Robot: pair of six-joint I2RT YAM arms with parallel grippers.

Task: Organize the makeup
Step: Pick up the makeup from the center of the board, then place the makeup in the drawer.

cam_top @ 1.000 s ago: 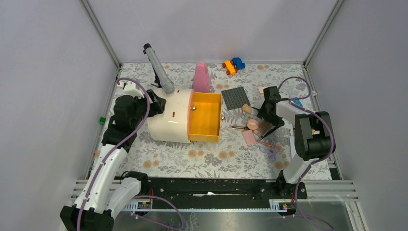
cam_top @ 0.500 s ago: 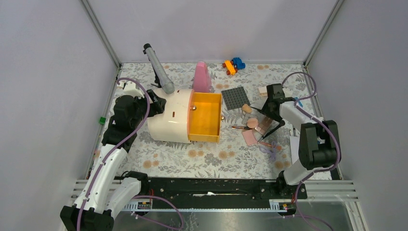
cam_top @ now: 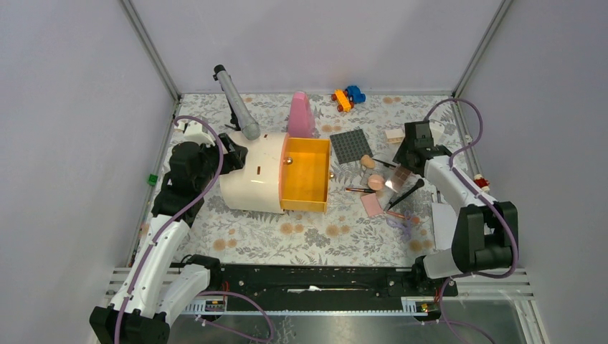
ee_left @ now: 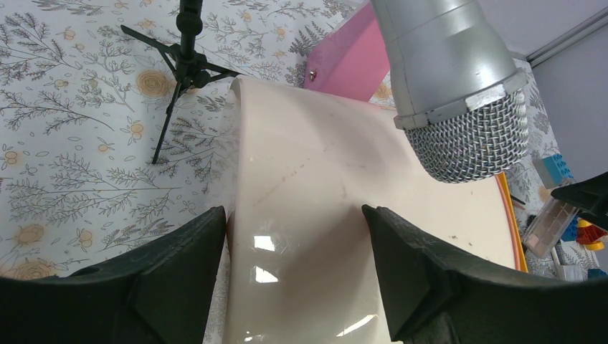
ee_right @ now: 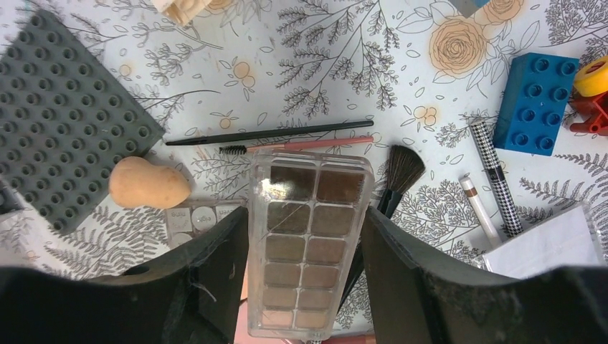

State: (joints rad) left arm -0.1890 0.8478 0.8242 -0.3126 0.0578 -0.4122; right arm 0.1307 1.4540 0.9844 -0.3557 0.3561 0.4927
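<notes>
The makeup lies in a loose heap right of the orange drawer (cam_top: 307,175): a peach sponge (cam_top: 368,162), a round puff (cam_top: 376,184), a pink compact (cam_top: 371,205) and a dark brush (cam_top: 406,193). My right gripper (ee_right: 305,287) is shut on a clear palette of brown shades (ee_right: 310,236). Both fingers press its long sides, above the sponge (ee_right: 148,185), the thin brushes (ee_right: 272,132) and a fan brush (ee_right: 400,175). My left gripper (ee_left: 294,287) is shut on the rear of the cream drawer box (ee_left: 323,179).
A microphone (ee_left: 452,93) on a small tripod (ee_left: 183,64) leans over the box. A tall pink bottle (cam_top: 300,115) stands behind the drawer. A grey studded plate (ee_right: 57,122) and a blue brick (ee_right: 534,104) flank the makeup. Toy bricks (cam_top: 348,97) sit by the back wall.
My right gripper closed on the palette and lifted it. The left arm and the drawer box have not moved.
</notes>
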